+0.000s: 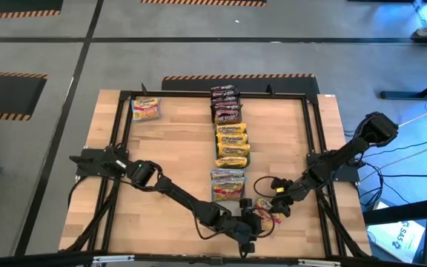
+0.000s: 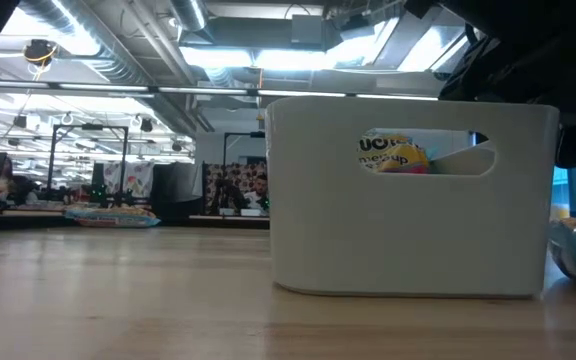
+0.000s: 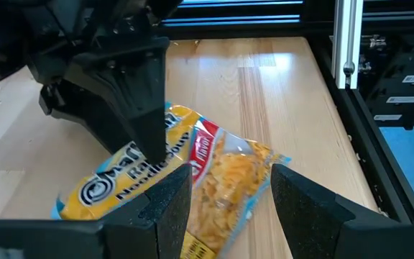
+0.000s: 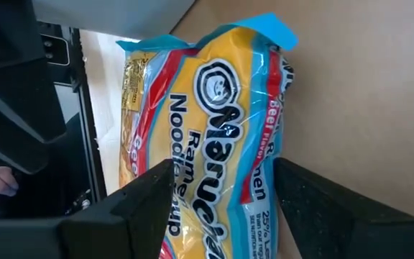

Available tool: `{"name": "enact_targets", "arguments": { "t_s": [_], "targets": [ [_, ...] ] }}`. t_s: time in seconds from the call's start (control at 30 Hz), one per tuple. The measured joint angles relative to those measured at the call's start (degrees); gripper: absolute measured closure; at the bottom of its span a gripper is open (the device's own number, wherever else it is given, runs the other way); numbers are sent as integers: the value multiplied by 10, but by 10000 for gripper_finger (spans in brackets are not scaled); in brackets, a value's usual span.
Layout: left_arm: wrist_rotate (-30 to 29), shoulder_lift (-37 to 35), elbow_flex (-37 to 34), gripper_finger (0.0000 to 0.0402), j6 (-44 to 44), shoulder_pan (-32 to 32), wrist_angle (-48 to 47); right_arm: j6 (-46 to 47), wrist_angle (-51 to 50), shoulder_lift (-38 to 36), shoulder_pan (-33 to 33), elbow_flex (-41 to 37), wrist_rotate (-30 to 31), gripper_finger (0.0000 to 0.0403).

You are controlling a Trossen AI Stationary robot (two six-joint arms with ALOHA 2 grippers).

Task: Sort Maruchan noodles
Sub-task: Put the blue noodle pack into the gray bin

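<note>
Wooden tabletop (image 1: 176, 159) carried a sorted column of Maruchan packets (image 1: 228, 141); at its six o'clock both grippers converged, right gripper (image 4: 218, 205) parted around a yellow packet (image 4: 221, 122), left gripper (image 3: 228, 205) parted astride it, seemingly for handover.

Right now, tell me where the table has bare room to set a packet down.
Bare wood lies between the lone packet and the centre column of packets, and between that column and the right frame rail. Crowded: the near edge, where both grippers meet.
</note>
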Motion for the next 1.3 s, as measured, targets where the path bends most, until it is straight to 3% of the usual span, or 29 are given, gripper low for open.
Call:
{"name": "enact_targets", "arguments": {
  "t_s": [0.17, 0.27, 0.6, 0.9, 1.07, 1.3],
  "targets": [
    [1, 0, 0, 216, 0, 0, 0, -6, 29, 37, 0, 13, -5, 165],
    [1, 0, 0, 216, 0, 0, 0, -6, 31, 53, 0, 19, -7, 194],
    [0, 1, -1, 216, 0, 0, 4, -14, 37, 61, 0, 23, -2, 387],
    [-1, -1, 3, 216, 5, -3, 4, -55, 21, 60, 1, 40, 18, 398],
    [1, -1, 56, 216, 13, -23, -16, -97, -33, 57, 1, 86, 4, 401],
    [-49, -11, 177, 216, 41, -65, -201, -131, -207, 57, 38, 183, 40, 402]
  ]
}}
